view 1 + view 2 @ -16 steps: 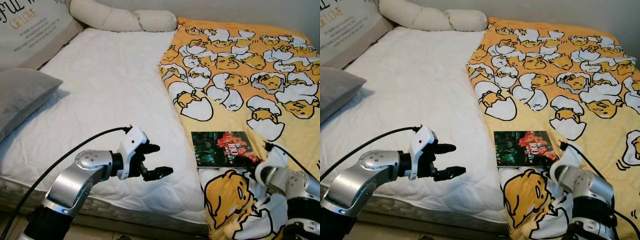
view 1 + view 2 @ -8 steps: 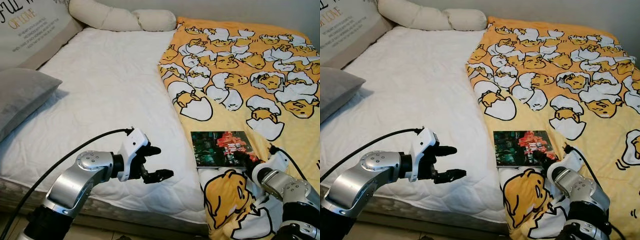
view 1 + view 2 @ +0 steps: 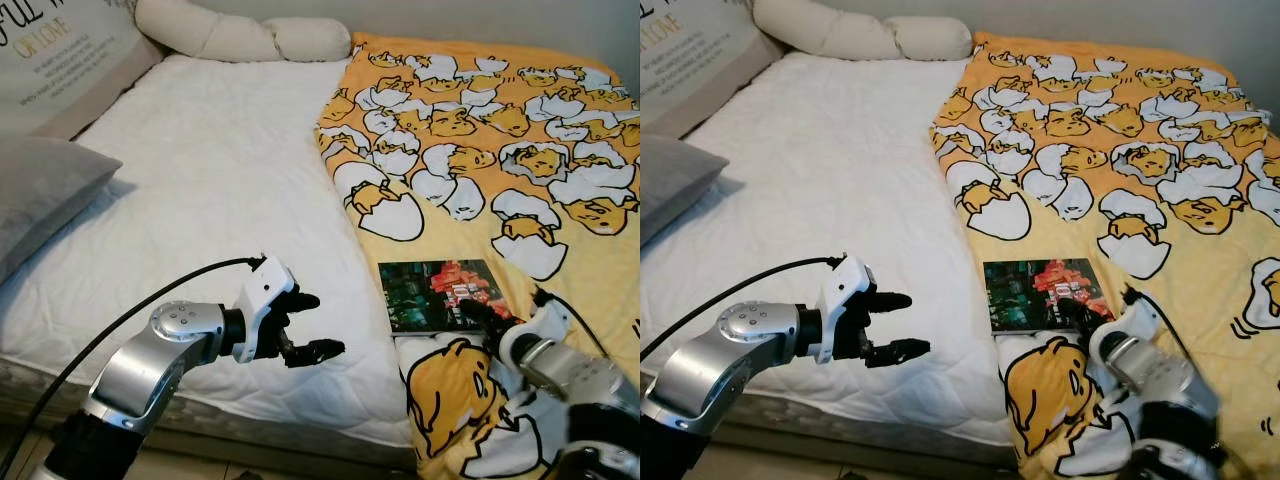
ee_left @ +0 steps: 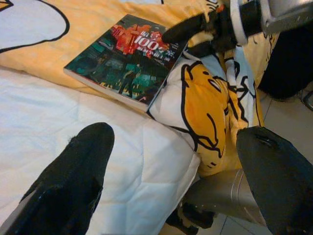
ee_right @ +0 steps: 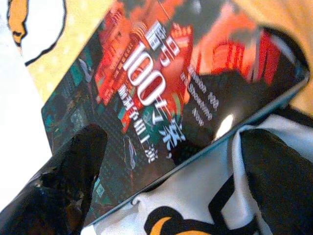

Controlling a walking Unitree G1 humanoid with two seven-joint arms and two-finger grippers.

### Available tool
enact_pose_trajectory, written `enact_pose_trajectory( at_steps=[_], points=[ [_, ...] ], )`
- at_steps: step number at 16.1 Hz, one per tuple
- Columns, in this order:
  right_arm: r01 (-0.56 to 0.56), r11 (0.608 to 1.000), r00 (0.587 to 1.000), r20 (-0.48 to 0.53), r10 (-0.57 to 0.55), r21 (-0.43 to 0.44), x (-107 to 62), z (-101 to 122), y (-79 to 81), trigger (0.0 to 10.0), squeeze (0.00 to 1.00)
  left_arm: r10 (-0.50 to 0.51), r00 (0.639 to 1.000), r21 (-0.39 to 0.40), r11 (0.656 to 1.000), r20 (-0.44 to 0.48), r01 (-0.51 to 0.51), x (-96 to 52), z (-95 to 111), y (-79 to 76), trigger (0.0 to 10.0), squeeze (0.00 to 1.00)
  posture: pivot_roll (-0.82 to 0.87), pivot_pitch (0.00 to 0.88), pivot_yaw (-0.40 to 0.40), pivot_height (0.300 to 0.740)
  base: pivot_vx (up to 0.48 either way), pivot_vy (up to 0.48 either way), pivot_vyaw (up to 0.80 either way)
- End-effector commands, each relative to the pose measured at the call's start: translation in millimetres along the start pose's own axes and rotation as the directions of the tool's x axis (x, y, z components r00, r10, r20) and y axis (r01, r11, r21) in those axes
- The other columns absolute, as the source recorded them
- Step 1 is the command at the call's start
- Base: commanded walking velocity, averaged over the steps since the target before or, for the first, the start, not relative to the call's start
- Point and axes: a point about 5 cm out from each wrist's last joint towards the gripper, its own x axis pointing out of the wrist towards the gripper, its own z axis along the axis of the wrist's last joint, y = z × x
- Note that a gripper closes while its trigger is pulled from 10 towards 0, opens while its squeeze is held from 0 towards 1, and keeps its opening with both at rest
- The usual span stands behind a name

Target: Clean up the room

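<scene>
A book [image 3: 435,295] with a dark green and red cover lies flat on the yellow cartoon blanket [image 3: 500,130], near the bed's front edge. My right gripper [image 3: 478,312] is at the book's near right corner and is open. In the right wrist view one finger [image 5: 73,176] hovers over the cover of the book [image 5: 161,98], and the other finger [image 5: 279,181] is over the blanket just off its edge. My left gripper [image 3: 315,325] hangs open over the white mattress [image 3: 220,170], to the left of the book, holding nothing. The book [image 4: 127,58] also lies ahead in the left wrist view.
A grey pillow [image 3: 40,190] and a printed cushion [image 3: 70,50] lie at the bed's left. A cream bolster [image 3: 240,38] runs along the headboard end. The blanket covers the right half and drapes over the front edge [image 3: 470,420]. Floor shows below.
My right gripper has crept forward, closer onto the book's near right corner. The left arm has held its place. The book has not moved.
</scene>
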Motion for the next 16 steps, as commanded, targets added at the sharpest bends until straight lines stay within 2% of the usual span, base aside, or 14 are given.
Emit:
enact_pose_trajectory(
  at_steps=[1,2,4,6,13,16],
  points=[
    [0.002,0.999,1.0,-0.009,-0.002,-0.042,-3.1,3.0,0.6,10.0,0.0,-0.006,1.0,0.02,1.0,0.004,0.006,-1.9,5.2,-0.8,10.0,1.0,-0.05,0.0,0.025,0.74,0.0,0.0,0.0],
    [0.024,0.998,1.0,0.015,-0.024,-0.059,-9.0,12.7,-6.5,10.0,0.0,-0.011,1.0,0.021,1.0,-0.004,0.011,-2.2,4.1,-1.1,10.0,1.0,-0.05,0.0,0.027,0.74,0.0,0.0,0.0],
    [0.02,0.999,0.998,0.06,-0.018,-0.043,-13.8,23.8,-9.9,10.0,0.0,-0.014,1.0,0.022,1.0,-0.006,0.014,-2.2,4.0,-1.4,10.0,1.0,-0.05,0.0,0.029,0.74,0.0,0.0,0.0],
    [-0.046,0.998,0.996,0.069,0.049,-0.045,-16.7,32.2,-2.6,10.0,0.0,-0.018,1.0,0.02,1.0,0.0,0.018,-2.2,5.5,-0.5,10.0,1.0,-0.05,0.0,0.033,0.74,0.0,0.0,0.0],
    [-0.052,0.998,0.998,0.035,0.053,-0.031,-4.6,22.2,2.9,10.0,0.0,-0.024,1.0,0.013,1.0,-0.001,0.024,-4.3,5.8,-0.3,10.0,1.0,-0.04,0.0,0.037,0.74,0.0,0.0,0.0],
    [0.002,0.999,1.0,0.002,-0.002,-0.033,0.9,12.8,-8.5,10.0,0.0,-0.027,1.0,0.015,1.0,-0.013,0.028,-3.8,4.7,-0.4,10.0,1.0,-0.04,0.0,0.041,0.74,0.0,0.0,0.0]
  ],
)
